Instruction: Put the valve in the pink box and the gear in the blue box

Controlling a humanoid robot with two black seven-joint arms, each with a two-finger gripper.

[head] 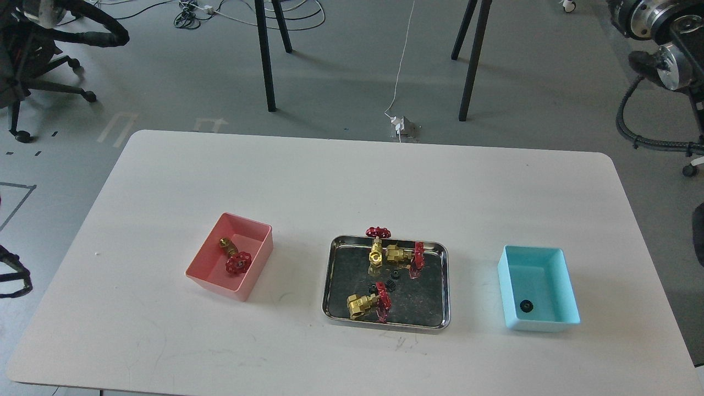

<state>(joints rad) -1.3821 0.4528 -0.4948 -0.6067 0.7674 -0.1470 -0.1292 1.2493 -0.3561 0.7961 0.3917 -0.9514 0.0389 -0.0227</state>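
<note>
The pink box (257,268) stands left of centre on the table and holds one valve (236,260), lying on its side. The blue box (550,275) stands at the right and holds one black gear (526,306) in its near left corner. Three more valves lie in a steel tray: two at the back (377,250) (406,254) and one at the front (367,302). Three small black gears (385,286) lie close together between them. Neither gripper shows. Only upper parts of my right arm (660,33) and left arm (44,14) show, at the top corners.
The shiny steel tray (426,300) sits in the middle of the white table (352,181), between the two boxes. Black arm hoses hang at the right edge (632,126) and left edge (14,275). Table legs, cables and an office chair stand on the floor beyond.
</note>
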